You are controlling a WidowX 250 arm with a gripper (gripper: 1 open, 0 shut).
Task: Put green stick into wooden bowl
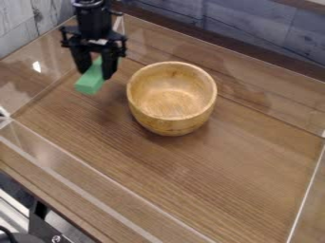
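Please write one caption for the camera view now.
A black claw holds a small bright green block beside a round light-tan wooden bowl.

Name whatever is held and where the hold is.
The green stick, apparently by its upper end, between the tips of the end effector.

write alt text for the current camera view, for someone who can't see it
A dark robot gripper grips a bright green block above a brown wooden table, beside a round light-tan wooden bowl. The block is outside the bowl, on its left in the picture.
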